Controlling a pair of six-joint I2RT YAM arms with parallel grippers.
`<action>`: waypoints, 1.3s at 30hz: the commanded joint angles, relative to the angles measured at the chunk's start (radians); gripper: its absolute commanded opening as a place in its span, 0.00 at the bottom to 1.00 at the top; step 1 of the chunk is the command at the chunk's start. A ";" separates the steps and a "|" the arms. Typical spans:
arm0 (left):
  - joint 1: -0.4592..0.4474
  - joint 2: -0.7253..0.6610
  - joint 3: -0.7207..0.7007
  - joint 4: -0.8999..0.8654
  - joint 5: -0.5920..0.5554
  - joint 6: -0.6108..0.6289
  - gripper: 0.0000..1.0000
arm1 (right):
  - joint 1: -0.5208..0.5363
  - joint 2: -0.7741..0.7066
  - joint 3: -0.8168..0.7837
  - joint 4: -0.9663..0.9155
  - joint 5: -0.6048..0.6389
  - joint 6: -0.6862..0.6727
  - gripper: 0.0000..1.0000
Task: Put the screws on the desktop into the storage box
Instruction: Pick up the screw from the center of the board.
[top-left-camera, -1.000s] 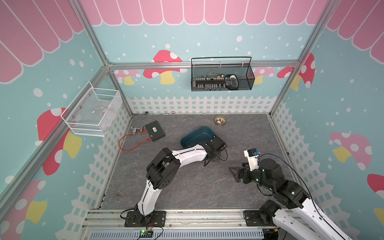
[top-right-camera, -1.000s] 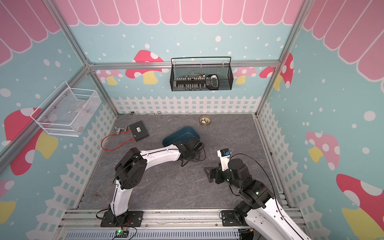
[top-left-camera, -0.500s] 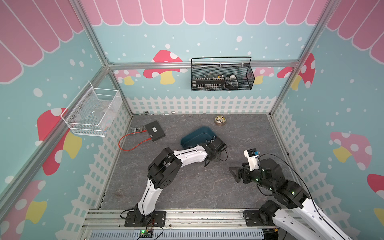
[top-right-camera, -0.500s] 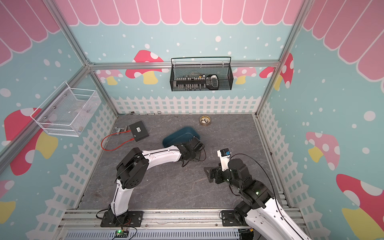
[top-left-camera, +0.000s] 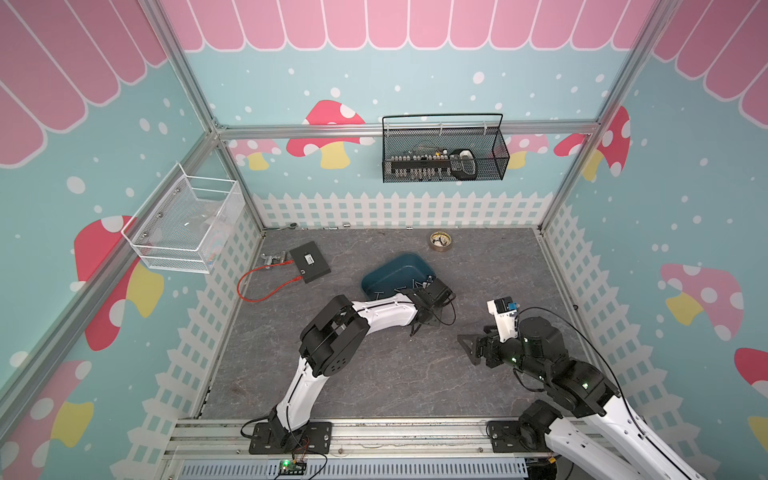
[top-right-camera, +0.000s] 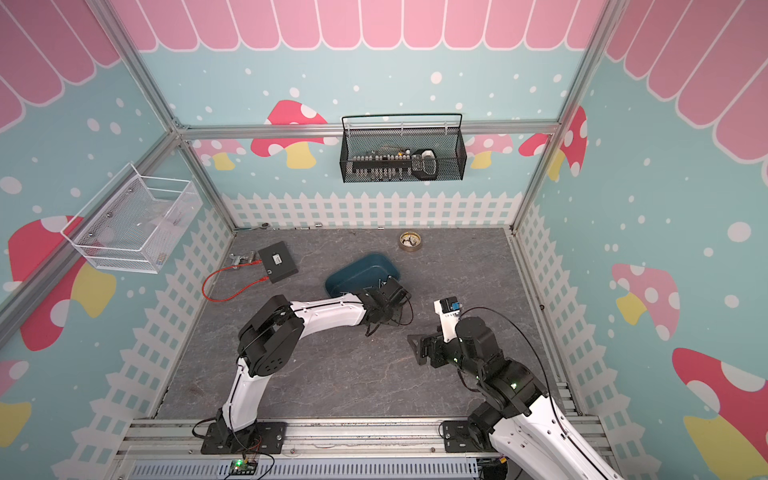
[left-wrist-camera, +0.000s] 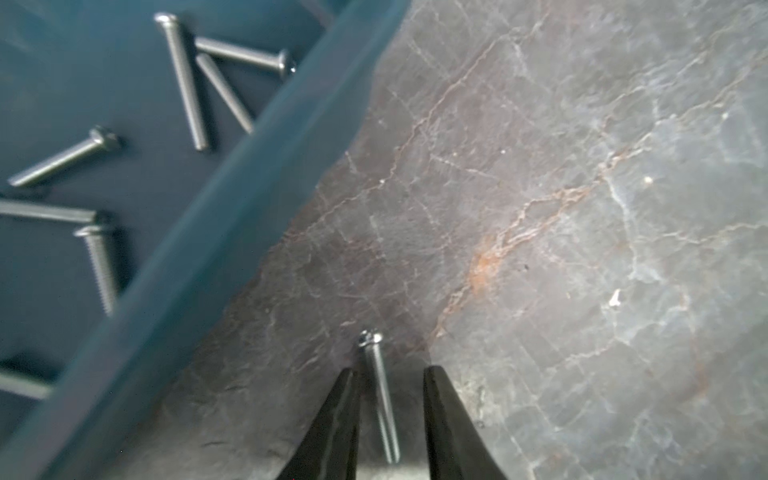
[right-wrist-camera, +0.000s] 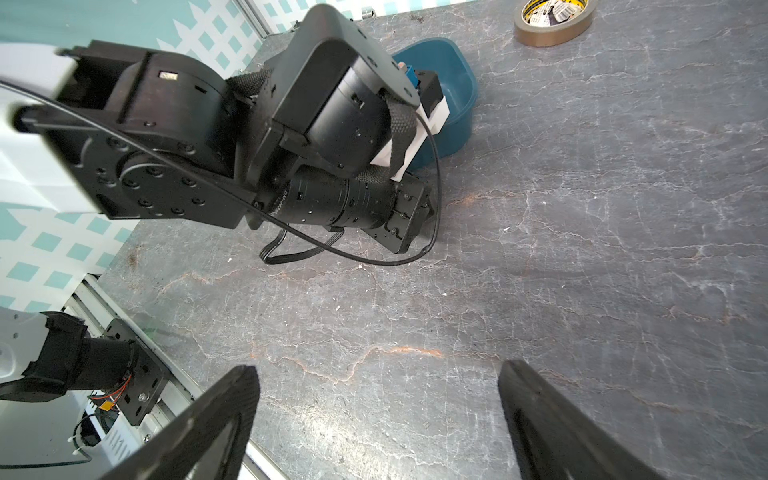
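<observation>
Found the desktop (top-left-camera: 374, 374) under both tools. Found the storage box (top-left-camera: 390, 272) just beside the left gripper (left-wrist-camera: 388, 370), with several screws (left-wrist-camera: 183, 79) already inside. Noted left gripper part-spread, straddling one loose screw (left-wrist-camera: 380, 399) on the stone, not yet pinching it. Noted right gripper (right-wrist-camera: 379, 365) spread wide, empty, well apart from the box. Judged the risk: could roll or pop free under an off-centre pinch, being thin and round. Compared with earlier top views: saw hardly any change in either arm.
</observation>
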 joint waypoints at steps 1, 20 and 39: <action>-0.005 0.037 0.000 0.000 -0.005 0.006 0.30 | 0.000 0.001 0.005 0.000 0.000 -0.005 0.96; -0.010 0.073 0.018 0.005 0.044 0.090 0.05 | 0.000 -0.003 0.004 0.002 0.001 -0.004 0.96; -0.018 -0.028 0.013 0.003 0.177 0.183 0.00 | -0.001 -0.016 0.004 0.000 0.008 -0.001 0.96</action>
